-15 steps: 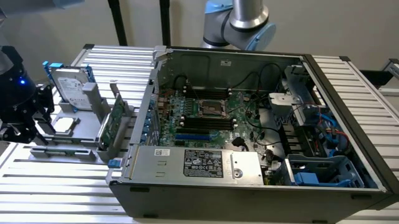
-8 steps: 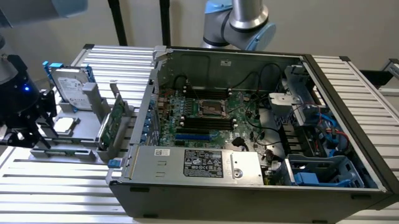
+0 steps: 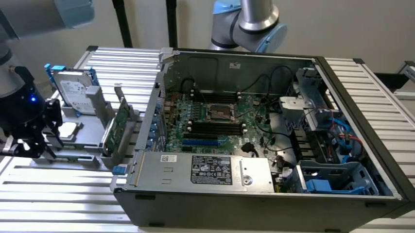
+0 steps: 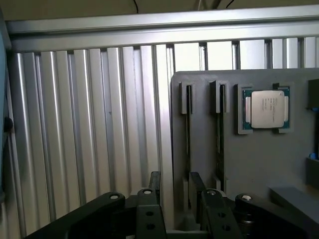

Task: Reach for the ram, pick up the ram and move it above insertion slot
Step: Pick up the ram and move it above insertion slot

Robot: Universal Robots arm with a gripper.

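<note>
In the exterior view the black gripper (image 3: 29, 145) hangs at about 9 o'clock, over the outer end of a gray holder (image 3: 87, 138) that stands on the slatted aluminium table (image 3: 58, 194). The open computer case (image 3: 259, 206) sits at the holder's 3 o'clock. The gripper's fingers (image 4: 155, 185) are spread apart and pinch nothing. In the wrist view the ram (image 4: 188, 144) shows edge-on as a thin dark strip standing in a narrow slot of the holder (image 4: 259, 164). Its near end lies in line with the gap between the two fingers, nearer one finger than the other. A second stick (image 4: 219, 134) stands in the neighbouring slot, and a processor chip (image 4: 263, 108) lies in a recess just beyond that. The holder also carries a hard drive (image 3: 73, 90) with blue rails and an upright expansion card (image 3: 116, 127). The motherboard (image 3: 224, 119) in the case shows its black slots (image 3: 214, 129) well apart from the gripper.
</note>
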